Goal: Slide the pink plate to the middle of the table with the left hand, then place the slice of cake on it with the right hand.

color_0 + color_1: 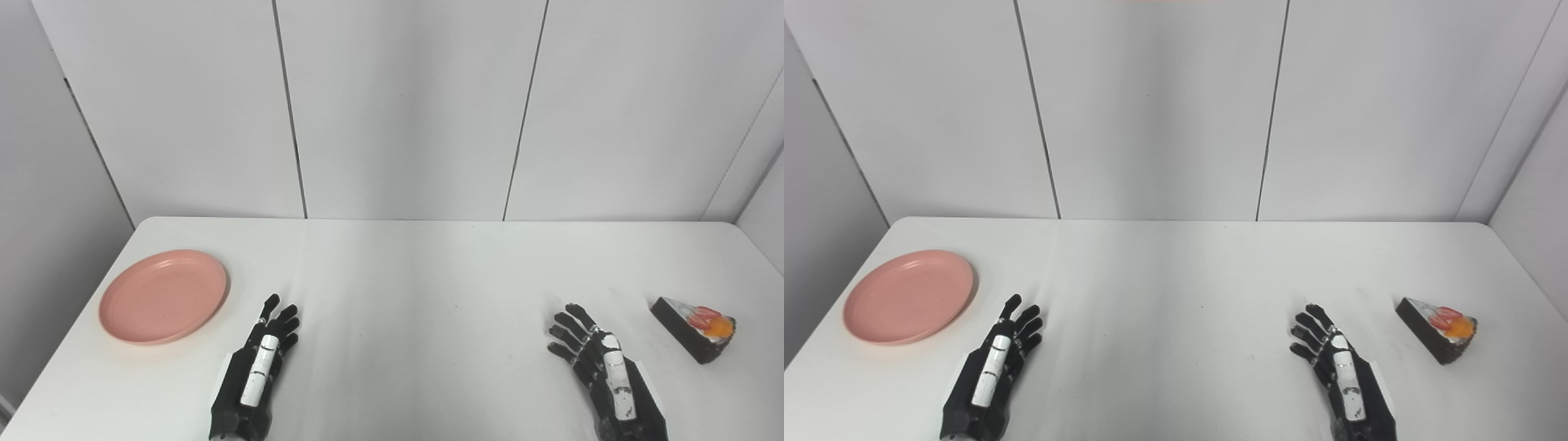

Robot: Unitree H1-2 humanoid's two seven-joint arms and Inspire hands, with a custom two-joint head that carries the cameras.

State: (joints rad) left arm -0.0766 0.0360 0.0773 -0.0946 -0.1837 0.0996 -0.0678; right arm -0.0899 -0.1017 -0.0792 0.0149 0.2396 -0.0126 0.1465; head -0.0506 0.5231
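- Plate: far left of bench, untouched, up-left of left robot hand, the nearer one.
- Both robot hands spread, empty; right robot hand left of cake.

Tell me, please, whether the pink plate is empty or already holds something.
Empty: the pink plate shows only bare surface, and the cake slice still lies on the table at the far right.
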